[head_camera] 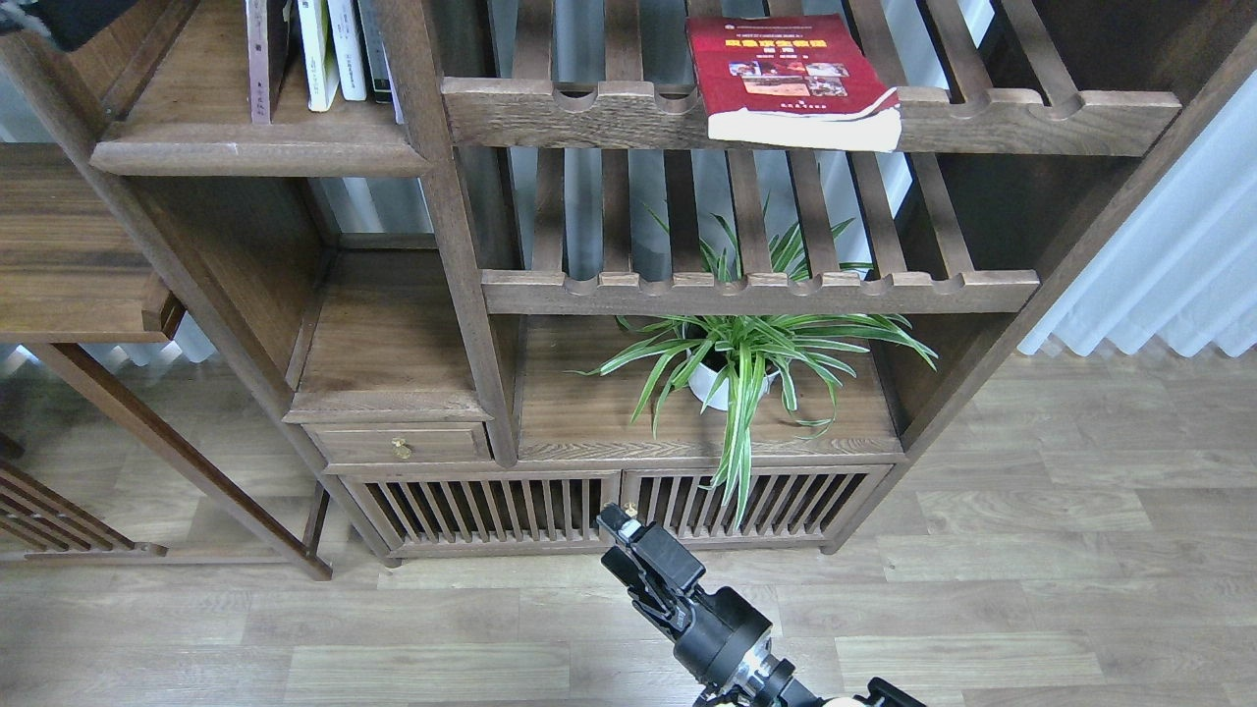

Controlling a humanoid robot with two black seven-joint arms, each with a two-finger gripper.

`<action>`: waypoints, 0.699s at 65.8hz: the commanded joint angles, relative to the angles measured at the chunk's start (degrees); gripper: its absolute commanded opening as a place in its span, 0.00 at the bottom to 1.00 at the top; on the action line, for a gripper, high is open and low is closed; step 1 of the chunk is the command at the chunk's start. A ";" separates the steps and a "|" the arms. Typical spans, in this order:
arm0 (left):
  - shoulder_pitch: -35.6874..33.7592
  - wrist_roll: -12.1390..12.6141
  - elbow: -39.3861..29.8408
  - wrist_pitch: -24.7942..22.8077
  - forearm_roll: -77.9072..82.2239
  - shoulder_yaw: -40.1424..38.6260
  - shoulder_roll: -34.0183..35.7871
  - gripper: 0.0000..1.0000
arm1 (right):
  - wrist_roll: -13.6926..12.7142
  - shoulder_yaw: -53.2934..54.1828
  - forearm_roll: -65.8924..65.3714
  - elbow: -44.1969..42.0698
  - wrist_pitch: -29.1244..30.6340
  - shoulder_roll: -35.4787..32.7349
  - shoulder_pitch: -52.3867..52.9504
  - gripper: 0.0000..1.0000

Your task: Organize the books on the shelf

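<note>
Right gripper [628, 540]: low, well below the red book [786, 74]; too dark and end-on to tell if open or closed.
Left gripper: partly in view, at the top left corner.
Red book: flat on slatted rack [1031, 108], front edge overhanging.
Shelf [265, 152]: left of the red book.
Advice: rise clear of plant [746, 353], grip the overhanging edge squarely.

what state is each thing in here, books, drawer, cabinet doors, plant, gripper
red book: lying flat, cover up, on the slatted rack, front edge overhanging
upright books: standing on the solid shelf
drawer: closed
cabinet doors: closed
potted plant: upright
right gripper: low, holding nothing, open or shut unclear
</note>
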 commanded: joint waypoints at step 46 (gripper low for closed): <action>21.52 0.53 0.73 0.00 -0.14 -2.67 -19.77 0.88 | 1.13 4.65 -0.10 3.54 0.00 0.00 4.22 0.99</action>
